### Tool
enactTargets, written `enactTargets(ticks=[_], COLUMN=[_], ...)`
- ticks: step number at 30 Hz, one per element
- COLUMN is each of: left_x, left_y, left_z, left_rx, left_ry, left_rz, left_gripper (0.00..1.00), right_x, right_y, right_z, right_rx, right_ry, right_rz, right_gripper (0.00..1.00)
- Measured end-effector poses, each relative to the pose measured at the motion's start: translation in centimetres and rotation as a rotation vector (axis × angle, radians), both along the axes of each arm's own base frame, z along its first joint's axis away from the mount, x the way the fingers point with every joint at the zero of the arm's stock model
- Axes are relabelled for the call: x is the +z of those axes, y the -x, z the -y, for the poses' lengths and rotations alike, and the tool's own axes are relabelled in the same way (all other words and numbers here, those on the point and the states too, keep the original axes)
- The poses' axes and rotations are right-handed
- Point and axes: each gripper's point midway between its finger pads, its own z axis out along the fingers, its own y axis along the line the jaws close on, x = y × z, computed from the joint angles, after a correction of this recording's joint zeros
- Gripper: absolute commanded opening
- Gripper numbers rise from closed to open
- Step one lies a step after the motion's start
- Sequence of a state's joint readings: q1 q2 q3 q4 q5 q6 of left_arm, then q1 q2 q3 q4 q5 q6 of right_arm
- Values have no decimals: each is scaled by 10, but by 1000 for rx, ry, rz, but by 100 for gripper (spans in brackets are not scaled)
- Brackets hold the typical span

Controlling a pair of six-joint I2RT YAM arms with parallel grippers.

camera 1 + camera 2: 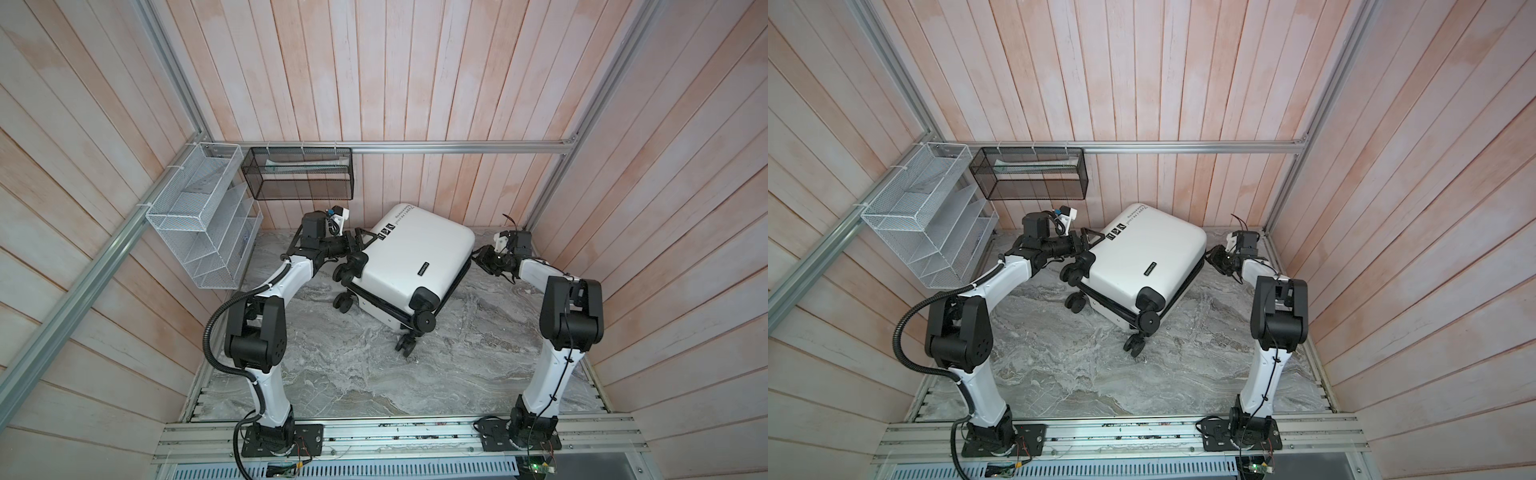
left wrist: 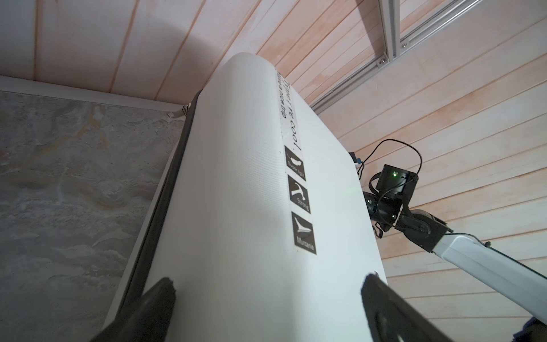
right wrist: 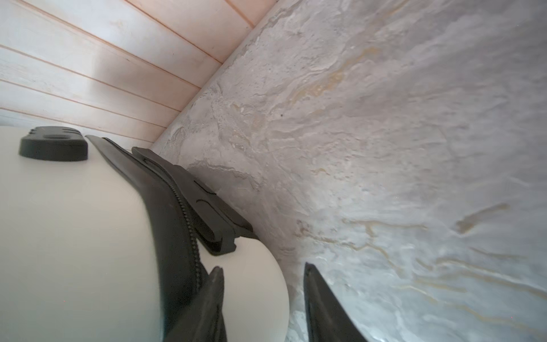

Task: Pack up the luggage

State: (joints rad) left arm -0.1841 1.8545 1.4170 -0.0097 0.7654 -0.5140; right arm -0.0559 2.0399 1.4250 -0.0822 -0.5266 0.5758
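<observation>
White luggage (image 1: 415,257) lying on marbled tabletop (image 1: 415,374), left gripper (image 1: 362,243) at its 9 o'clock — spread wide, right gripper (image 1: 478,255) at 3 o'clock — jaws parted.

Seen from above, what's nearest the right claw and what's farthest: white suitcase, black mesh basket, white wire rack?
In a top view:
1. The luggage, right beside the right gripper.
2. The black mesh basket, on the back wall.
3. The white wire rack, on the left wall.

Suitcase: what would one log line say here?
luggage: shut, lying flat | left tool: open, at wheel end | right tool: open, at zipper corner
</observation>
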Motion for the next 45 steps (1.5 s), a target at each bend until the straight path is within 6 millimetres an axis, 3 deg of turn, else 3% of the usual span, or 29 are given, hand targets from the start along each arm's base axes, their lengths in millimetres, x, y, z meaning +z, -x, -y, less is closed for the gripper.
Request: enactTargets(ticks=[4,7,11,14,16,21,24,26,32,36,40,45], left_x=[-1,-2,-6,-1,7,15,18,21,20,12,0,-7], left_y=[29,53,82,93,91,71,65,62,59,59,57,56], left_z=[-8,-3,12,16,11,-27,-31,-29,-27,-24,-20,-19], left_rx=[39,52,51,68,90,201,212,204,187,168,151,143], left_ry=[10,31,55,62,71,80,78,77,66,67,66,64], left_rz=[4,-3,-33,-48,-37,-22,-20,-13,-12,-34,-63,-82], left_gripper=[100,100,100,100,100,100,100,100,100,100,100,100], right_x=[1,3,7,18,40,132,166,167,137,143,141,112], right_y=[-13,-15,-15,-7,5,51,84,107,174,214,233,233], right_z=[-18,-26,-26,-25,-27,-24,-21,-21,-19,-18,-22,-33], right_rx=[28,37,33,21,18,-8,-30,-37,-48,-53,-33,19], right_ry=[2,2,5,9,6,16,14,9,15,12,-15,-55], right_rz=[3,-1,-3,3,34,214,300,310,232,266,293,209], right_gripper=[44,46,59,69,71,76,80,81,85,90,90,90])
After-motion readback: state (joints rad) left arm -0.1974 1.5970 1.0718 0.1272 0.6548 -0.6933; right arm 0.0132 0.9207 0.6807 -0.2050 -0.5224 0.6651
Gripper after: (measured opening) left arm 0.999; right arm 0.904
